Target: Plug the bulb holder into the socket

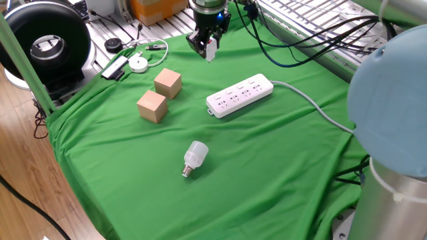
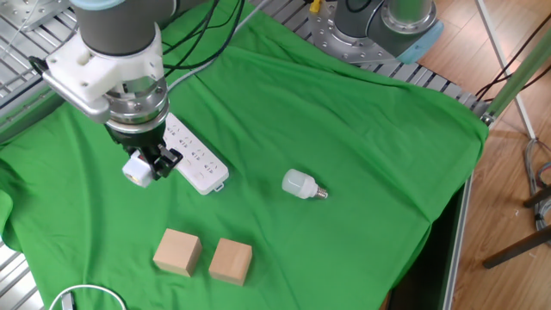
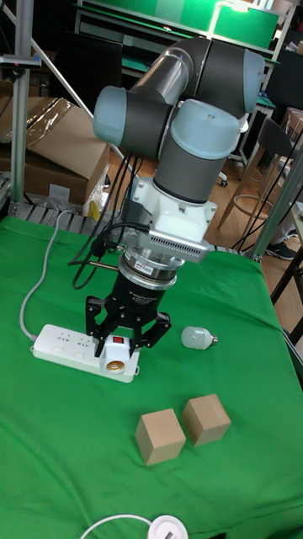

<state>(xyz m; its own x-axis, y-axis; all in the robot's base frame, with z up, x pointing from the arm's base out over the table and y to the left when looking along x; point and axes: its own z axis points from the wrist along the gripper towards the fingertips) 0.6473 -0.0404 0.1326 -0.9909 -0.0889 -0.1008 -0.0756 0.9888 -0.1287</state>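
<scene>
The bulb holder is a small white boxy adapter with a red patch facing the tall fixed view and a round brass-toned opening at its bottom. My gripper is shut on it, fingers pointing down, and carries it in the air. The socket is a long white power strip lying on the green cloth, its cable leaving the far end. The bulb holder hangs beside the socket's near end, above the cloth and apart from the strip. In one fixed view the gripper is up and left of the strip.
A white screw-base bulb lies on the cloth in front of the strip. Two tan wooden cubes stand to its left. Cables and tools lie along the table's far edge, and a black round device sits at the corner.
</scene>
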